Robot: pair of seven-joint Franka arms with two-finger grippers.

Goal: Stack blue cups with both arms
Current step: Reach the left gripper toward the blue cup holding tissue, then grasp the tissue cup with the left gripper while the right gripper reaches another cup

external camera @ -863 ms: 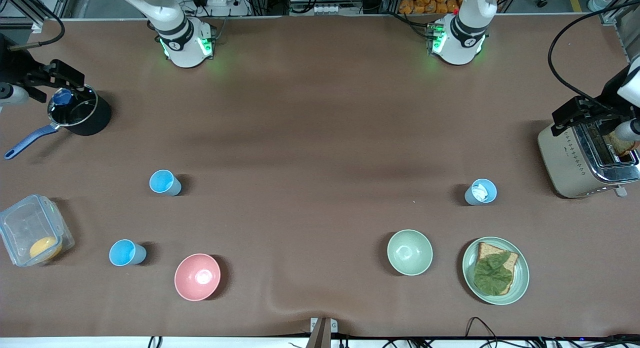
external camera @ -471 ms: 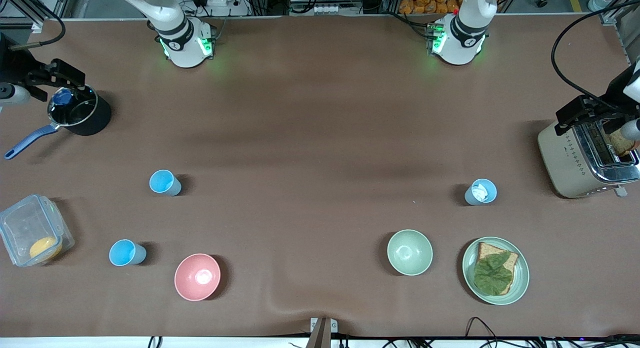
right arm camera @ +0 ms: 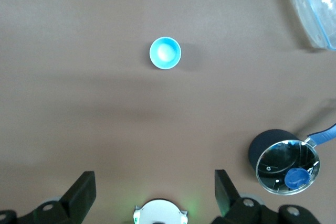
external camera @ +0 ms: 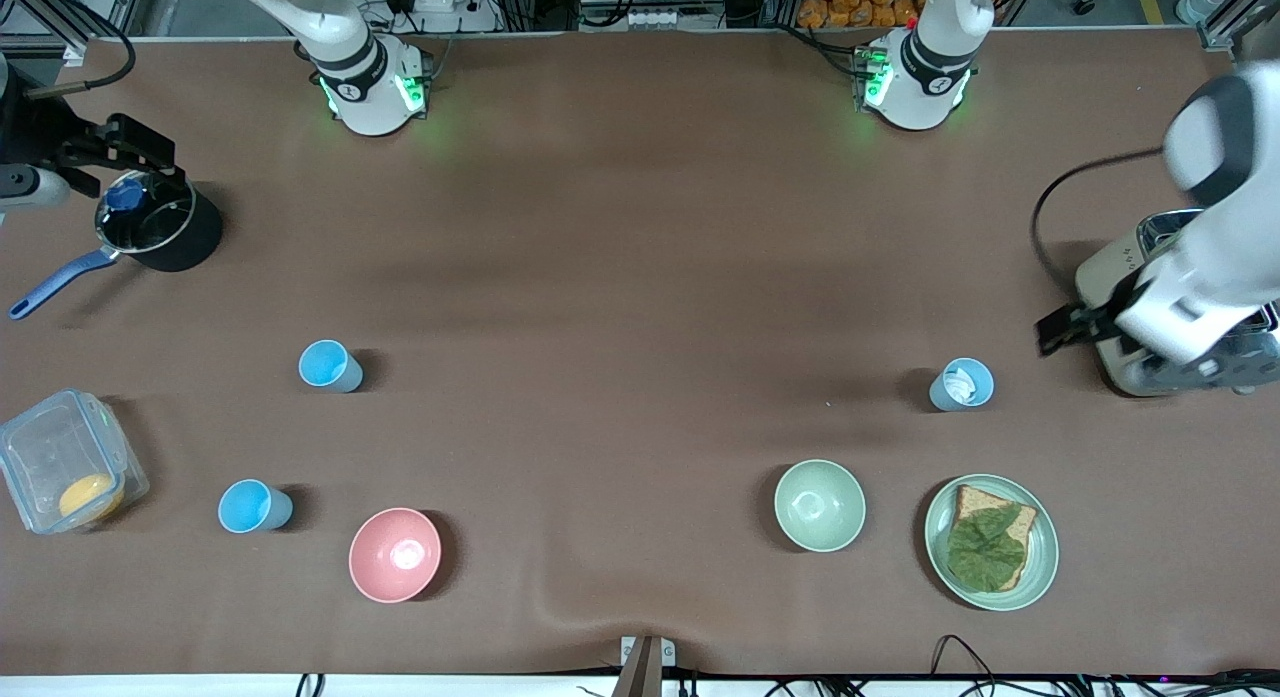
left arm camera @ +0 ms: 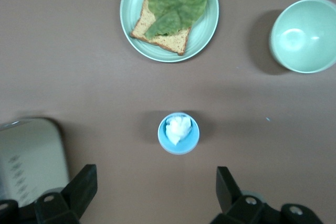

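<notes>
Left gripper hangs spread wide high beside the toaster at the left arm's edge. Right gripper, also wide open, is over the saucepan corner. Blue cups sit upright mid-desk, apart – unstacked.

Matt, plastic-looking blue cups; shiny metal toaster

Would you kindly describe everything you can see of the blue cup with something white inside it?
The blue cup with white inside is a small light-blue handleless tumbler, plastic by its look, slightly tapered. It stands upright on the brown table, mouth up, holding a crumpled white wad of unclear material. It sits toward the left arm's end, farther from the front camera than the plate with bread and a leaf, apart from the toaster. Nothing grips it; the left gripper hangs open above it.
</notes>
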